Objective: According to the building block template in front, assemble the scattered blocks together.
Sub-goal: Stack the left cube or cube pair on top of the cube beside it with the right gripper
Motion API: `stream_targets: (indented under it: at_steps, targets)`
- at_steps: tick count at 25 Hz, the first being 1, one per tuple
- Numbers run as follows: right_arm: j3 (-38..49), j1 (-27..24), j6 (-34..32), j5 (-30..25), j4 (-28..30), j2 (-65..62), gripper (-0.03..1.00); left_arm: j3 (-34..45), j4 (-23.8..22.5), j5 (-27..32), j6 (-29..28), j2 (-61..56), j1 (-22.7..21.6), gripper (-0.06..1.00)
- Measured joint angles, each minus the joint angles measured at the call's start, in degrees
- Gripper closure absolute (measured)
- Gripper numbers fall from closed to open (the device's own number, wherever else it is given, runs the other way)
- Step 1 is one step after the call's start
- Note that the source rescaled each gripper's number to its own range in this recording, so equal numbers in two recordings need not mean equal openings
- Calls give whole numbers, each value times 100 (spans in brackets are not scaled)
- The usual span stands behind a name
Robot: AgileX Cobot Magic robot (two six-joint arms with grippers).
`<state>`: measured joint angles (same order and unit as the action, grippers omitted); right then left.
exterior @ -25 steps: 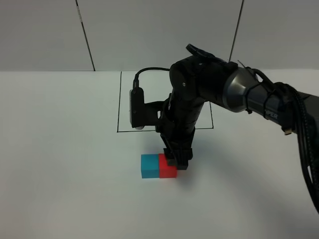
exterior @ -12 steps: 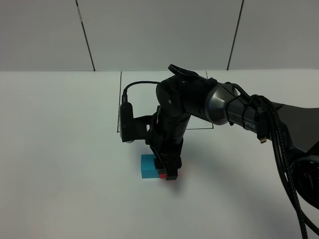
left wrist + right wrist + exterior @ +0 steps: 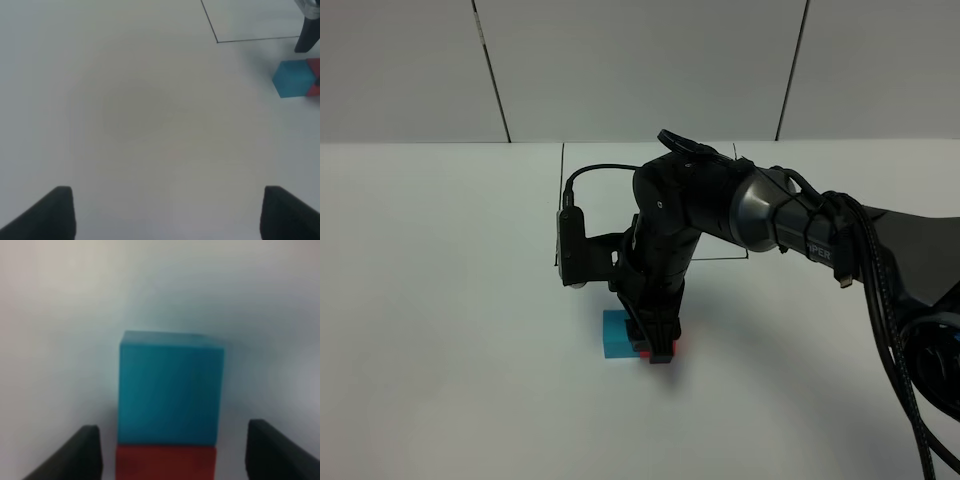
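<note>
Two cubes sitting flush on the table point(image 3: 440, 300): blue cube point(image 3: 616, 333) beside red cube point(image 3: 675, 345). I am straddling red with my right gripper point(image 3: 658, 352), jaws apart, not yet gripping. Left gripper point(image 3: 165, 212) idling wide. Next: clamping red squarely.

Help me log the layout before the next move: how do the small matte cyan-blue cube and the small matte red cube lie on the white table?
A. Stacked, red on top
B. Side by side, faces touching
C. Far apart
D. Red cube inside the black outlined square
B: the cyan-blue cube sits flush against the red cube on the white table, with no gap in the right wrist view.
</note>
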<state>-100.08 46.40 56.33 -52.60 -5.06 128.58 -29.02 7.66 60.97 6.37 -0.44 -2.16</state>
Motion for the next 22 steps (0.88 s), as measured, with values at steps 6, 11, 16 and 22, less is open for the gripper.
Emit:
stream_targets:
  at_steps: [6, 11, 16, 22]
  targets:
    - [-7, 0, 28, 4, -13, 243, 60, 0, 0, 0, 0, 0, 0, -6]
    - [-7, 0, 34, 11, -20, 446, 61, 0, 0, 0, 0, 0, 0, -6]
    - [-7, 0, 34, 28, -61, 450, 60, 0, 0, 0, 0, 0, 0, -6]
    - [-7, 0, 34, 53, -118, 452, 67, 0, 0, 0, 0, 0, 0, -6]
